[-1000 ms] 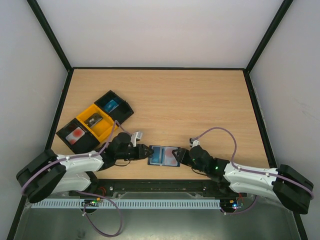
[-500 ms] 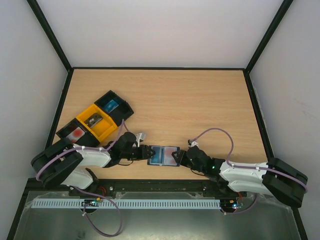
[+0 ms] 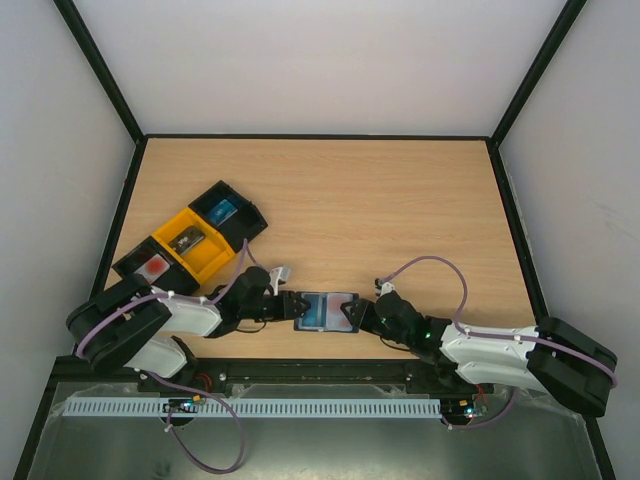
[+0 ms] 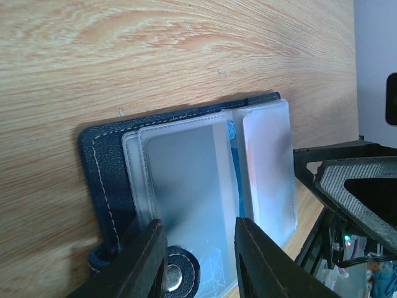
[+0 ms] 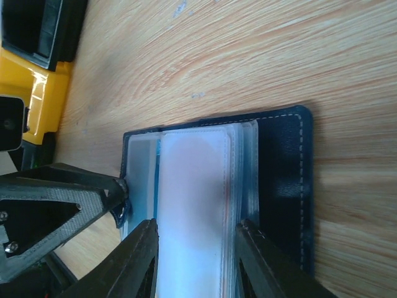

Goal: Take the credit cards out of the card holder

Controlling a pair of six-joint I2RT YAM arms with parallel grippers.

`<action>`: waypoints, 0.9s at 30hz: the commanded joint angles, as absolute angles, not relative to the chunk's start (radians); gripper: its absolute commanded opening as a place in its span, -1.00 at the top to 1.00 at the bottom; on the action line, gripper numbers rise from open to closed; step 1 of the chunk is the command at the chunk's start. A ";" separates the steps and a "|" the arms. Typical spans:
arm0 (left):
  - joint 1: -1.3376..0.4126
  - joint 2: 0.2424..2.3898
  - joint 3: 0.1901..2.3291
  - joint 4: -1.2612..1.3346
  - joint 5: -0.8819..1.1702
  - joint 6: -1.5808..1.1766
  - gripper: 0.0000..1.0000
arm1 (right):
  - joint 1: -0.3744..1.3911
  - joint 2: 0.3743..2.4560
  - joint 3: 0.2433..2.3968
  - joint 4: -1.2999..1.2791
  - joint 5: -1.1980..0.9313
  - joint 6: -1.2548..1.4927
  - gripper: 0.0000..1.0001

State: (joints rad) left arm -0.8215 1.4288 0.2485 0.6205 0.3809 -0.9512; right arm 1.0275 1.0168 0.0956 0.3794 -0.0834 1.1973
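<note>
The dark navy card holder (image 3: 328, 311) lies open and flat near the table's front edge. Its clear sleeves hold the credit cards: a light blue one (image 4: 186, 186) in the left panel and a pinkish-red one (image 5: 195, 180) in the right panel, with a blue edge (image 5: 151, 186) between them. My left gripper (image 3: 297, 303) (image 4: 198, 223) is at the holder's left end, jaws apart over the left sleeve beside the snap tab (image 4: 173, 276). My right gripper (image 3: 358, 316) (image 5: 197, 225) is at the right end, jaws apart over the pinkish sleeve. Neither clamps anything.
Three open trays sit in a diagonal row at the back left: black (image 3: 243, 222), yellow (image 3: 205, 257), black (image 3: 131, 267), each with a small item inside. The table's front edge (image 3: 320, 360) runs just in front of the holder, and dark frame rails border the sides.
Both arms have drawn their elbows in and their bodies sit lower. The holder and both grippers have barely shifted across the table. The jaws stand as before.
</note>
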 commanded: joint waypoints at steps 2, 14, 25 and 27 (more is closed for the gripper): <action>-0.828 1.434 0.202 0.591 0.367 -0.954 0.32 | 1.027 1.010 0.085 0.445 -0.090 1.214 0.30; -0.828 1.412 0.176 0.602 0.362 -0.957 0.32 | 1.028 1.051 0.105 0.477 -0.111 1.229 0.30; -0.827 1.428 0.172 0.626 0.367 -0.963 0.32 | 1.028 1.074 0.117 0.600 -0.211 1.172 0.24; -0.828 1.428 0.171 0.626 0.367 -0.962 0.32 | 1.028 1.065 0.114 0.609 -0.217 1.167 0.22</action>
State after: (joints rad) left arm -0.8215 1.4063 0.1989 0.6758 0.3809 -0.9691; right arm 1.0275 1.0740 0.1020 0.5381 -0.1860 1.1942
